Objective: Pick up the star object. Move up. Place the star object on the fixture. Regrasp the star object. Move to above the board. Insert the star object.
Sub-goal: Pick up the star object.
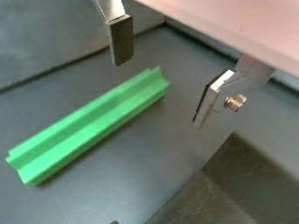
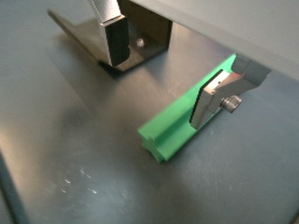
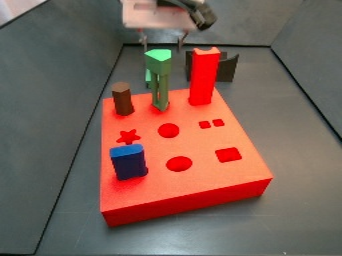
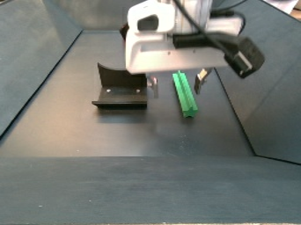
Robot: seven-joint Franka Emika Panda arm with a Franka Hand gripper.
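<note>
Gripper (image 4: 174, 85) hangs above star object (image 4: 185, 93) (lying flat), beside fixture (image 4: 119, 89).

I'm looking into a robotics lab test cell: a dark grey floor (image 4: 106, 141) boxed in by sloped dark walls (image 4: 41, 61). My gripper (image 4: 174, 85) hangs just over the floor at the far end, beside the fixture (image 4: 118, 88). In a side view a red board (image 3: 201, 170) with shaped holes carries sample pegs, such as a tall red post (image 3: 203, 75)
</note>
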